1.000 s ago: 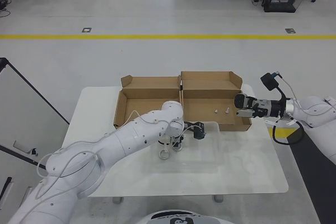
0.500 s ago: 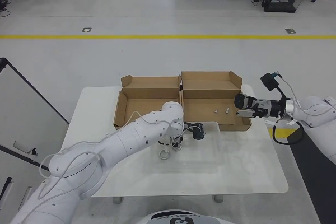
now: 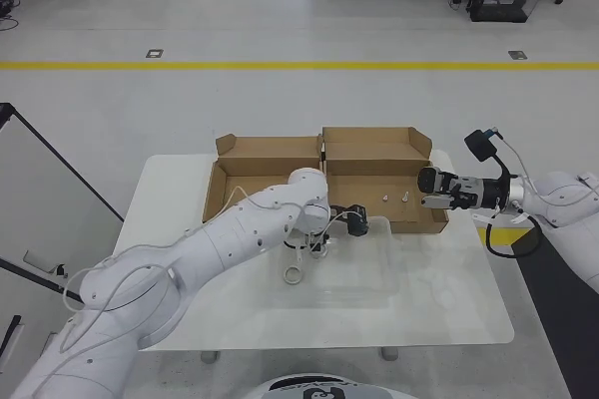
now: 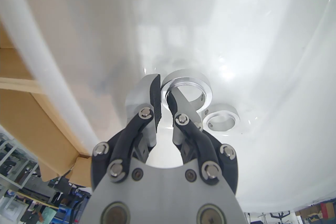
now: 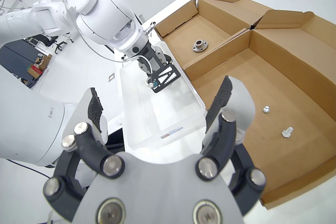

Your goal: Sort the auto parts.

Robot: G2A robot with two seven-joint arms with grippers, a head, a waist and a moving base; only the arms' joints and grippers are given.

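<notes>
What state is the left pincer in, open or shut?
Shut on a ring: the left pincer has one finger inside the ring, one outside, pinching its wall.

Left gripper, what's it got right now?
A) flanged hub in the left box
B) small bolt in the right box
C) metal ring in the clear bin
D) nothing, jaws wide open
C: in the left wrist view the left gripper pinches the wall of a metal ring, one finger inside it and one outside, over the clear bin. A second ring lies just beside it.
</notes>
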